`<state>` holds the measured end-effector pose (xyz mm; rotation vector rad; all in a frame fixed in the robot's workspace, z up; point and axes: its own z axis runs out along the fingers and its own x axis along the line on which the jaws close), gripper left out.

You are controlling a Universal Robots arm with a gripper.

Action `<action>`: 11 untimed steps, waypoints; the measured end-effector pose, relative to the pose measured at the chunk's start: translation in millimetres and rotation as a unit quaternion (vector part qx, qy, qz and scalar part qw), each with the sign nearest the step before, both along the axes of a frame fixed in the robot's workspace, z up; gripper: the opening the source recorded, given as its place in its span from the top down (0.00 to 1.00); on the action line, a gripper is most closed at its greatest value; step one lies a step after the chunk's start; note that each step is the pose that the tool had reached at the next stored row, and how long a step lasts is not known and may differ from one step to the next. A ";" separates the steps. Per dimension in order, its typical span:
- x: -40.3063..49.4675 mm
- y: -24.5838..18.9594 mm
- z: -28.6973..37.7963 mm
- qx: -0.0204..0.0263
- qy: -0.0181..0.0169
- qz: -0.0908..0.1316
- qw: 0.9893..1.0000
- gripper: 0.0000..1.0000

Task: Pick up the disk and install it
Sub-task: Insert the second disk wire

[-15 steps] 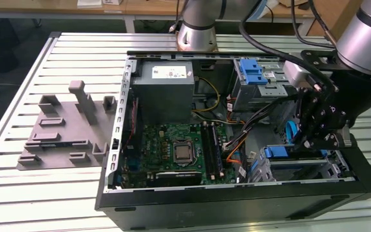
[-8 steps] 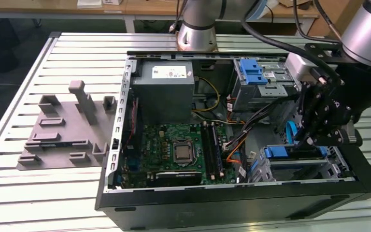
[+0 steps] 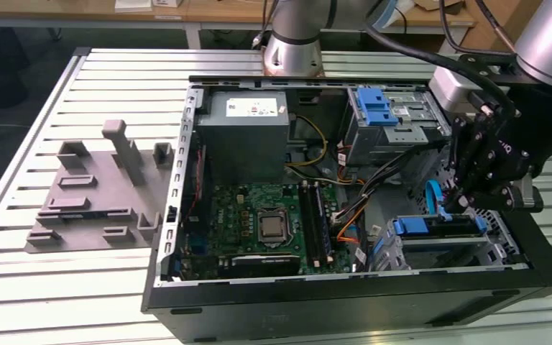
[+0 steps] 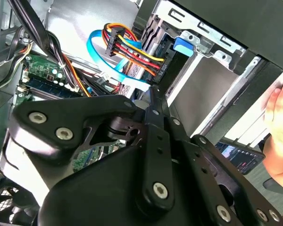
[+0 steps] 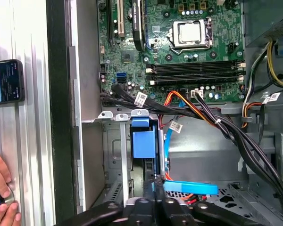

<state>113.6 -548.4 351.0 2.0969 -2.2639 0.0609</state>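
Disk in its blue plastic caddy [image 5: 144, 141] sat in the lower drive bay of the open black computer case [image 3: 353, 302]; my black gripper [image 5: 153, 186] hung just over it, fingers pressed together.

An open black computer case [image 3: 353, 305] lies on a slatted aluminium table [image 3: 113, 72]. Inside it, a green motherboard [image 3: 256, 230] with a square silver processor socket [image 3: 273, 224] sits below a grey boxy power supply [image 3: 245, 136]. Bundled black, orange and yellow cables [image 5: 217, 120] run across the interior. To the exterior view's left of the case rests a grey slotted fixture block [image 3: 98, 198]. A black smartphone [image 5: 6, 81] lies on the slats just beside the case.
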 end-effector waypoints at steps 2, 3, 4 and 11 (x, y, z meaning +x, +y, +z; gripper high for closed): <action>0.0 -0.1 -0.3 0.000 0.000 0.000 1.000 0.89; 0.0 -0.6 -1.4 0.000 0.000 0.000 1.000 0.89; 0.0 -1.1 -2.9 0.000 0.000 0.000 1.000 0.89; 0.0 -2.2 -10.1 0.000 0.000 0.000 1.000 0.89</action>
